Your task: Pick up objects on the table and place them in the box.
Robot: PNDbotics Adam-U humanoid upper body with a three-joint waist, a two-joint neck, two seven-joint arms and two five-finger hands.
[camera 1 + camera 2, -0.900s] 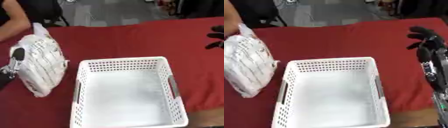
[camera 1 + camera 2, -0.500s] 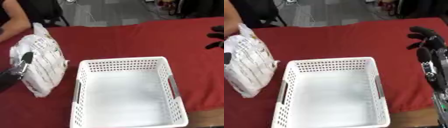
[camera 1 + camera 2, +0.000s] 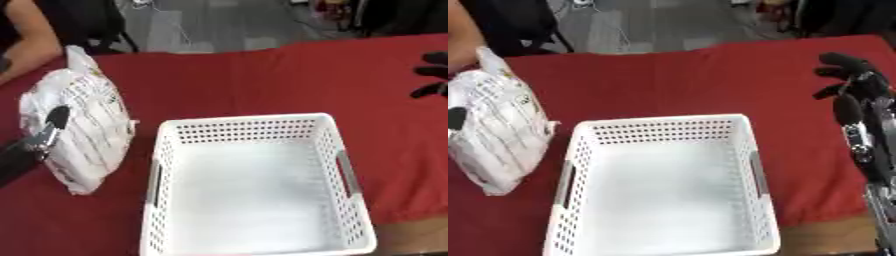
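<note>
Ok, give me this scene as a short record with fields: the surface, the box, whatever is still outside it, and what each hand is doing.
surface: table under a red cloth
box: white perforated basket, nothing inside it
object outside box: white printed bag, lying on the cloth to the left of the basket
left hand: dark fingers resting on the bag's left side; grip cannot be judged
right hand: at the right edge, over the cloth, apart from the basket, fingers relaxed, holding nothing
</note>
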